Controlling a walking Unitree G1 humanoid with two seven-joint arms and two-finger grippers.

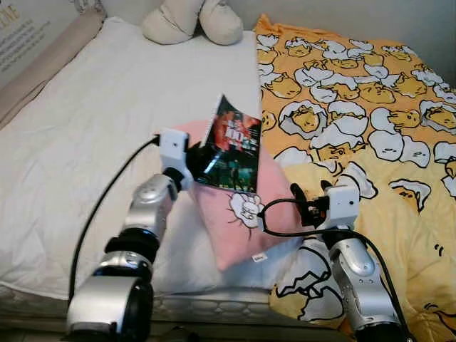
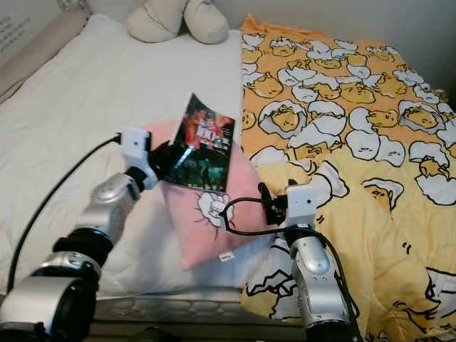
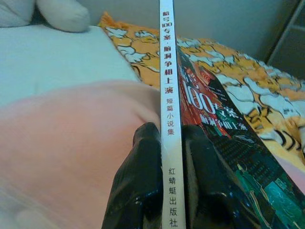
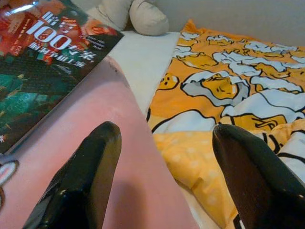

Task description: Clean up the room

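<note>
Left eye view shows a thin paperback book [image 1: 232,146] with a dark red and green cover and a white spine printed in Chinese characters, held tilted up on its edge above a pink pillow [image 1: 239,217] on the bed. To the left of the pillow spreads the white mattress cover [image 1: 92,135]; beyond it, at the head of the bed, lies a cream plush cushion [image 1: 192,20]. To the right of the pillow lies a rumpled yellow blanket [image 1: 370,121] patterned with cartoon eggs, one fold touching the pillow's right edge. The left gripper [image 3: 172,162] is over the pillow's left part, its fingers [image 3: 138,186] closed tight on the book's spine, one on each cover. The right gripper [image 4: 164,167] sits at the pillow's lower right edge, where pillow meets blanket, its fingers [image 4: 88,176] spread wide apart and grasping nothing
</note>
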